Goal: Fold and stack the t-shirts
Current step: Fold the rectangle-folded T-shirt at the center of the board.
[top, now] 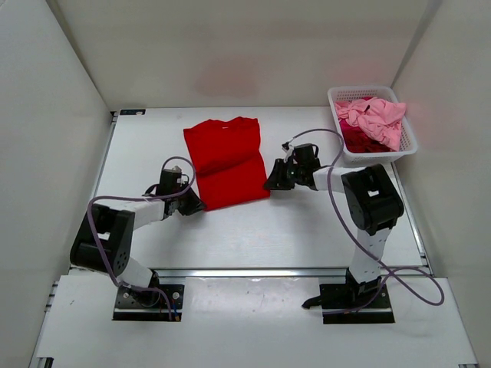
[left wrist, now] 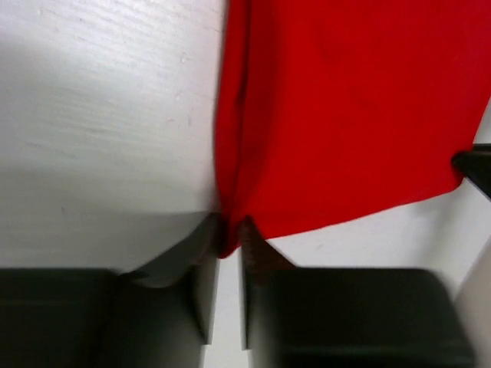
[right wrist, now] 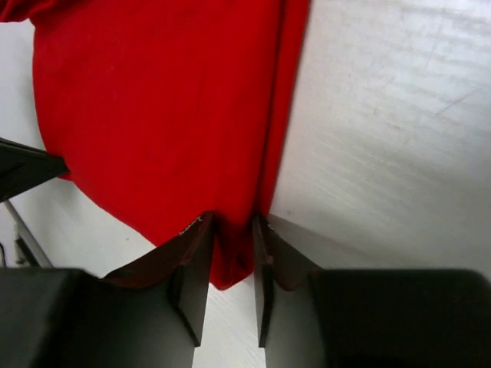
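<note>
A bright red t-shirt lies folded into a long strip on the white table, collar end away from the arms. My left gripper is at its near left corner. In the left wrist view the jaws are pinched on that corner of red cloth. My right gripper is at the near right corner. In the right wrist view its jaws are shut on a bunched tip of the cloth. A light pink t-shirt lies crumpled over a magenta one in the basket.
The white lattice basket stands at the back right, close to the right arm's elbow. White walls enclose the table on the left, back and right. Bare tabletop lies between the shirt and the arm bases.
</note>
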`<state>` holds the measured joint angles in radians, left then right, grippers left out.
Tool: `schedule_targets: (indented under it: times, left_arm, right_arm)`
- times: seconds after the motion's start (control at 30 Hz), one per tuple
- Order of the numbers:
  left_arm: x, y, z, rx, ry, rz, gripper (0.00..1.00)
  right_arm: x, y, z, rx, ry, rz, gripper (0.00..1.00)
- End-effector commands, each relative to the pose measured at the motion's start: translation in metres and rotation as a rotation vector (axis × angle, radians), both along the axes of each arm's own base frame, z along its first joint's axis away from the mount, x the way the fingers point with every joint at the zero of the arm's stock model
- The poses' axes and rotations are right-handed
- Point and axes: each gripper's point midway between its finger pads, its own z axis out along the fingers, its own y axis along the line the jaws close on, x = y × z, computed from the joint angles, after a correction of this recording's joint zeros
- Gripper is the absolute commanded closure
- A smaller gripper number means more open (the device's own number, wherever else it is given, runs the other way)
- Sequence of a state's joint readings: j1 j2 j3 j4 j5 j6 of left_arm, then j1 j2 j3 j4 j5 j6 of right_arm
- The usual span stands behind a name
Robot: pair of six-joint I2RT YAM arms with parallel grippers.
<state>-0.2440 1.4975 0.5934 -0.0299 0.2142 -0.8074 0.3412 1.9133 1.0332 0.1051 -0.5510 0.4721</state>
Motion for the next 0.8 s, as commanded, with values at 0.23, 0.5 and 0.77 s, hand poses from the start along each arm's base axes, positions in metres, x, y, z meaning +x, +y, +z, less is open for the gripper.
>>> schedule_targets:
  times: [0.23, 0.5, 0.77]
  left_arm:
    - [-0.027, 0.010, -0.007, 0.089, 0.028, -0.055, 1.00]
    - [-0.106, 0.011, -0.002, 0.045, 0.040, -0.153, 0.97]
    - [-0.119, 0.016, 0.039, 0.022, -0.062, -0.158, 0.51]
  right_arm:
    - [-0.043, -0.006, -0.006, -0.005, 0.005, -0.022, 0.98]
    - [-0.140, -0.039, -0.016, -0.066, 0.038, -0.058, 0.92]
    - [-0.146, -0.050, 0.032, -0.130, -0.079, -0.049, 0.66]
